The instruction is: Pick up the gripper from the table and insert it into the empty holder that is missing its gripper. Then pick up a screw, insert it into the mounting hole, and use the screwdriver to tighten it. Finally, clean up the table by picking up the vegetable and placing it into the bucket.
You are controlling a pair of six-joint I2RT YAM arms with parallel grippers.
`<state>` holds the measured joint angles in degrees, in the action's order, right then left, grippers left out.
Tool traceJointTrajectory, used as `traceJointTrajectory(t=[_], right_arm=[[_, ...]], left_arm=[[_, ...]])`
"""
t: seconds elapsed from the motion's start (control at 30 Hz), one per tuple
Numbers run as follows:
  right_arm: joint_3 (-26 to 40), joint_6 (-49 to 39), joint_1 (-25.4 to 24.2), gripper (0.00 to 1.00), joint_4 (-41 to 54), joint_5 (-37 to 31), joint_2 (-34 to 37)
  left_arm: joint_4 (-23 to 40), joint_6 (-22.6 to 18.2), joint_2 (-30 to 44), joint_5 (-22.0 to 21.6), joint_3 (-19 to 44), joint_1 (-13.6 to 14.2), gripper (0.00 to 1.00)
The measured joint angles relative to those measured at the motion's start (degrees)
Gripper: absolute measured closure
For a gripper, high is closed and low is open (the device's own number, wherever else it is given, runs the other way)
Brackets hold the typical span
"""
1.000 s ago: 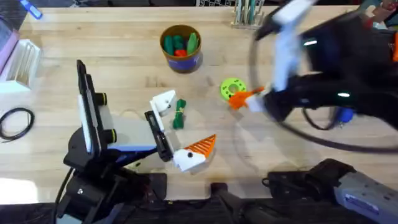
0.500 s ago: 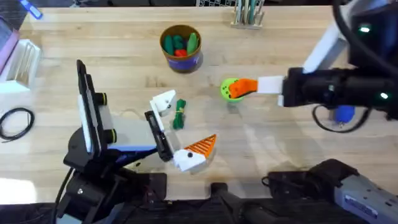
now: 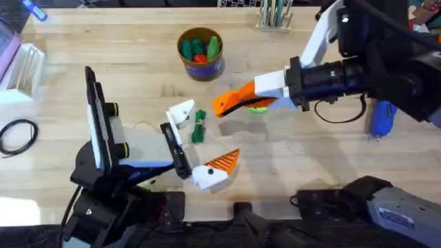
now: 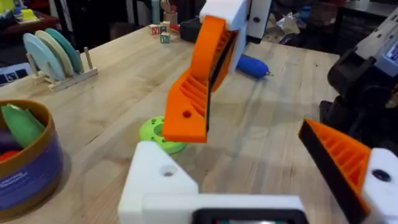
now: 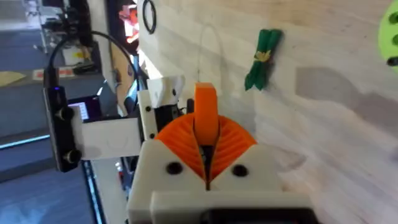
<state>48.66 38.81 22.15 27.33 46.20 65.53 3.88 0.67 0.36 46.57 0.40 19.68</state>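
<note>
My right gripper (image 3: pixel 241 96) reaches in from the right, shut on the loose orange gripper (image 3: pixel 219 106), which juts from its ribbed pads (image 5: pixel 233 140). It hangs above the table (image 3: pixel 310 165), a little right of the holder (image 3: pixel 182 114), the bare white block on my left arm. My left gripper (image 3: pixel 200 141) is open, its other finger (image 3: pixel 222 162) carrying an orange wedge. The left wrist view shows the held gripper (image 4: pixel 189 121) above and beyond the holder (image 4: pixel 161 180). The dark-green vegetable (image 3: pixel 198 126) lies beside the holder. The bucket (image 3: pixel 200 52) stands behind, and the blue screwdriver (image 3: pixel 381 118) lies at the right.
A green round disc (image 3: pixel 260 105) lies partly under my right gripper. The bucket holds toy vegetables. A black cable loop (image 3: pixel 17 134) and a clear box (image 3: pixel 21 69) sit at the left edge. A rack of toy plates is at the back.
My right arm has swung left past the green disc toward the holder, carrying the orange gripper. The left arm has not moved.
</note>
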Motion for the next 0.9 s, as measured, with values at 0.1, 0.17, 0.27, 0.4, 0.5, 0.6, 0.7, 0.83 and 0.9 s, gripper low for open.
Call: traceJointTrajectory(t=[0.1, 0.17, 0.27, 0.4, 0.5, 0.6, 0.7, 0.83, 0.9], right_arm=[[0.0, 0.97, 0.0, 0.991, -0.13, 2.14, 0.91], [0.0, 1.48, 0.02, 0.991, -0.2, 3.23, 1.22], [0.0, 1.77, 0.2, 0.992, -1.09, 4.15, 1.36], [0.0, 1.94, 0.34, 0.992, -1.62, 4.94, 1.98], [-0.24, 1.92, 0.33, 0.992, -2.23, 5.87, 3.36], [-2.32, 1.91, 0.33, 0.992, -6.64, 8.01, 3.96], [-5.63, 3.22, 0.33, 0.992, -13.26, 10.14, 3.96], [-11.37, 8.23, 0.33, 0.992, -25.56, 11.4, 3.96], [-14.75, 11.94, 0.33, 0.992, -32.52, 11.79, 3.96]], left_arm=[[0.0, 0.04, 0.0, 0.0, 0.0, 0.0, 0.015], [0.0, 0.04, 0.0, 0.02, 0.0, 0.0, 0.014], [0.0, 0.04, 0.0, 0.01, 0.0, 0.0, 0.014], [0.0, 0.04, 0.0, 0.02, 0.0, 0.0, 0.014], [0.0, 0.07, 0.0, 0.02, 0.0, -0.01, 0.015], [0.0, 0.07, 0.0, 0.01, 0.0, 0.0, 0.015], [0.0, 0.07, 0.0, 0.02, 0.0, 0.0, 0.015], [0.0, 0.07, 0.0, 0.02, 0.0, 0.0, 0.015], [0.0, 0.07, 0.0, 0.02, 0.0, 0.0, 0.015]])
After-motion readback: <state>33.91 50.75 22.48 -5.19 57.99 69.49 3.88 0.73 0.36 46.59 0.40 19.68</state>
